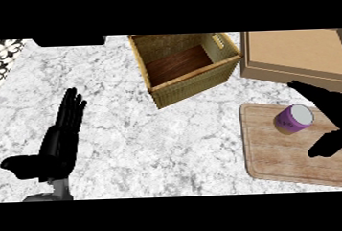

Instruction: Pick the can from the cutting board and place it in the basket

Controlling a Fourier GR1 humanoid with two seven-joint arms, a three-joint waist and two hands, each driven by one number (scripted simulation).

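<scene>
Resting at the lower left, the left robot hand [60, 136] stands open and matte black, its fingers straight and close together, pointing away from the robot and its thumb stuck out to the left. It touches nothing. Under it spreads the tabletop [125, 138], grey-white marble with fine mottled veining, and a strip of black-and-white patterned tile [2, 58] shows in the far left corner.

Further right and farther back sits the basket [195, 85], a square box of tan woven wicker set at an angle, open at the top, with a dark wooden floor. A plain cardboard box [296, 53] lies just beyond it to the right.

Nearer, the cutting board [289, 167] is pale wood with rounded corners. The can [295, 119], a purple cylinder with a pale top, stands on the board's far part, well apart from the basket. The right robot hand [336, 112] is spread wide around it, its straight fingers [316, 94] behind the can and its thumb [329, 144] in front, with nothing gripped.
</scene>
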